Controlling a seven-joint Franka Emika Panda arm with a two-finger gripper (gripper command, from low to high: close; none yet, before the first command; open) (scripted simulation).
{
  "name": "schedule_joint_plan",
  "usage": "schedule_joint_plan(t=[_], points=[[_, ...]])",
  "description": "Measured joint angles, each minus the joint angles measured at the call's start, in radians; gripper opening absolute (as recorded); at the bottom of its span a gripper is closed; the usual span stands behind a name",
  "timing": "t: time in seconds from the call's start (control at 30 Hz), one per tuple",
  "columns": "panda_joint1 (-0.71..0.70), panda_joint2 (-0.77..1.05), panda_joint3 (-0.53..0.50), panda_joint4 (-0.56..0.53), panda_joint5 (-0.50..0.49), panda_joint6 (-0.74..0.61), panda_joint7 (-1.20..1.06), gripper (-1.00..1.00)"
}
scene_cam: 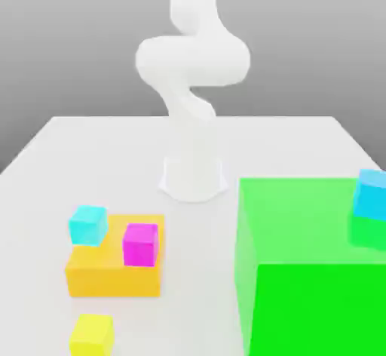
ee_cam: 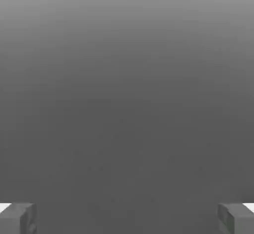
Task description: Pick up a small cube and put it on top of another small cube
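The small yellow cube (scene_cam: pixel 92 334) sits on the white table near the front, on the exterior view's left. Just behind it lies a flat orange block (scene_cam: pixel 113 275) with a magenta cube (scene_cam: pixel 140 243) on top. A cyan cube (scene_cam: pixel 88 224) stands at the orange block's far left corner. The white arm (scene_cam: pixel 192 60) rises from its base (scene_cam: pixel 193 177) at the table's middle and runs up past the frame. In the hand view my gripper (ee_cam: pixel 127 218) is open, its grey fingertips (ee_cam: pixel 17 218) far apart, with nothing between them against a plain grey background.
A large green block (scene_cam: pixel 301 256) takes up the front of the table on the exterior view's right. A light blue cube (scene_cam: pixel 371 194) rests on its top near the right edge. The white table (scene_cam: pixel 68 158) stretches back behind the arm's base.
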Motion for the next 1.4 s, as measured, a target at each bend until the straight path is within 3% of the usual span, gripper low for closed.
schedule_joint_plan(t=[0.57,0.93,1.07,1.1,1.4], points=[[0.010,0.623,-0.170,-0.038,0.127,0.203,-0.218,0.00],[-0.062,1.014,-0.197,-0.061,0.155,0.344,-0.317,0.00],[-0.106,1.159,-0.148,-0.036,0.206,0.449,-0.359,0.00],[-0.115,1.184,-0.137,-0.031,0.215,0.468,-0.367,-1.00],[-0.101,1.129,-0.156,-0.043,0.187,0.425,-0.346,-1.00]])
